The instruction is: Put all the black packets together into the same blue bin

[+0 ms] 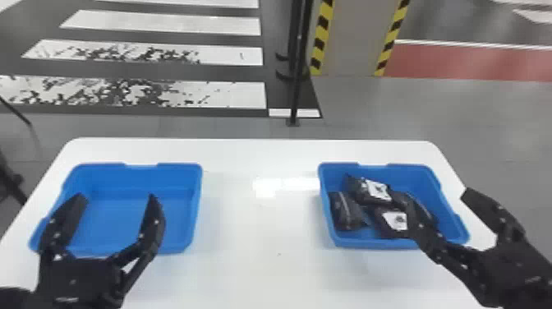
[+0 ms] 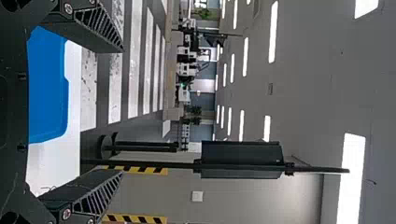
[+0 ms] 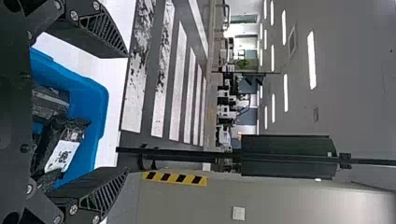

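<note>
Several black packets (image 1: 346, 211), some with white labels, lie together inside the right blue bin (image 1: 400, 245). The left blue bin (image 1: 143, 181) holds nothing. Over that bin's near part my left gripper (image 1: 117, 197) stands open, its fingers wide apart. My right gripper (image 1: 439, 201) is open above the right bin's right side, one finger in front of the packets and the other past the rim. In the left wrist view the left gripper (image 2: 122, 111) has a bin (image 2: 49, 88) beyond it; in the right wrist view the right gripper (image 3: 127, 112) has packets (image 3: 63, 151) near its base.
Both bins stand on a white table (image 1: 258, 230) with rounded corners, a wide stretch of tabletop between them. Behind the table are a black post (image 1: 296, 82) and a pillar with yellow and black striped edges (image 1: 353, 41).
</note>
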`<action>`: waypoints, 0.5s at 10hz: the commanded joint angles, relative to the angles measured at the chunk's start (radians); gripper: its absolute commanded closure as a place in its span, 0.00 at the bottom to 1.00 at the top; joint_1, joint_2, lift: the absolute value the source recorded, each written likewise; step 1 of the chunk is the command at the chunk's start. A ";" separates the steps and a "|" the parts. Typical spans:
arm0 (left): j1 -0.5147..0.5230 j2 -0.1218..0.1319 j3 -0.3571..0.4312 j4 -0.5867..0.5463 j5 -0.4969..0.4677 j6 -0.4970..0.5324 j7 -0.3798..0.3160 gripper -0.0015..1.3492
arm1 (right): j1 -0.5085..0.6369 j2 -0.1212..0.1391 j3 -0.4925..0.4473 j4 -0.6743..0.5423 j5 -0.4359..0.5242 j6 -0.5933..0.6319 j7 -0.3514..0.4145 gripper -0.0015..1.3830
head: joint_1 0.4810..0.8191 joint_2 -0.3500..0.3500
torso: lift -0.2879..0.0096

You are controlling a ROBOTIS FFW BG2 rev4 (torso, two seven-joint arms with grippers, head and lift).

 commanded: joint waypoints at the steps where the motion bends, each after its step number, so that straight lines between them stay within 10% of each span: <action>1: -0.002 0.002 -0.005 0.000 -0.004 -0.002 0.000 0.09 | -0.003 -0.003 0.007 -0.002 0.003 0.000 0.000 0.12 | 0.63 0.38 | 0.60; 5: -0.005 0.002 -0.007 0.000 -0.002 0.005 0.000 0.09 | -0.011 -0.006 0.009 0.011 0.003 0.000 0.006 0.12 | 0.63 0.38 | 0.60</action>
